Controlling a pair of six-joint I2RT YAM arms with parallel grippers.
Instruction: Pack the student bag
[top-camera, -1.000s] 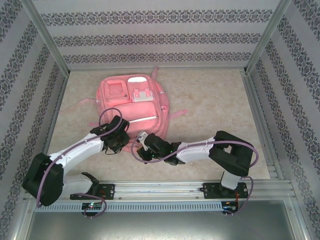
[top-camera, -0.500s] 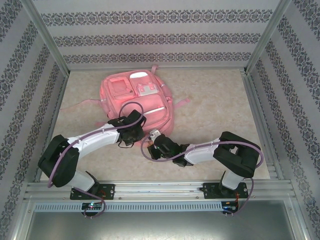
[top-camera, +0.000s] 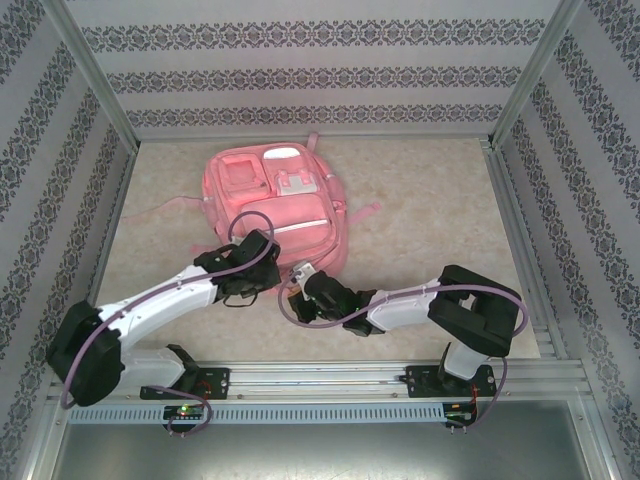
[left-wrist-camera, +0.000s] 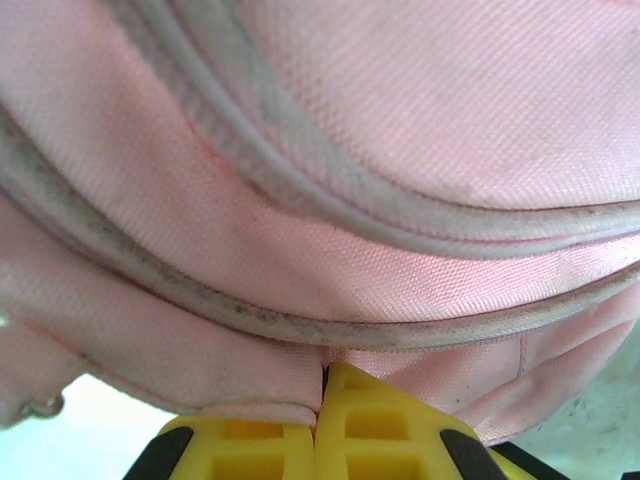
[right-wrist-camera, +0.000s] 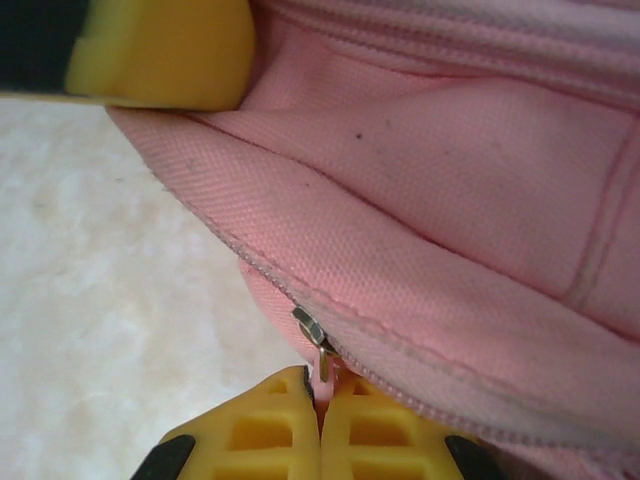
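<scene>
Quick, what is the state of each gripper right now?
Left gripper: closed, pinching the student bag at its edge.
Right gripper: closed on the zipper pull.

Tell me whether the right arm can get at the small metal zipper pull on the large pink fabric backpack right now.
Probably yes. The right arm's fingers sit shut directly under the small metal zipper pull at the edge of the large pink fabric backpack, seemingly pinching its tab; nothing lies between.

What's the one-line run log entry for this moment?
left end effector: shut on student bag edge | right end effector: shut on zipper pull | bag: lying front up
</scene>
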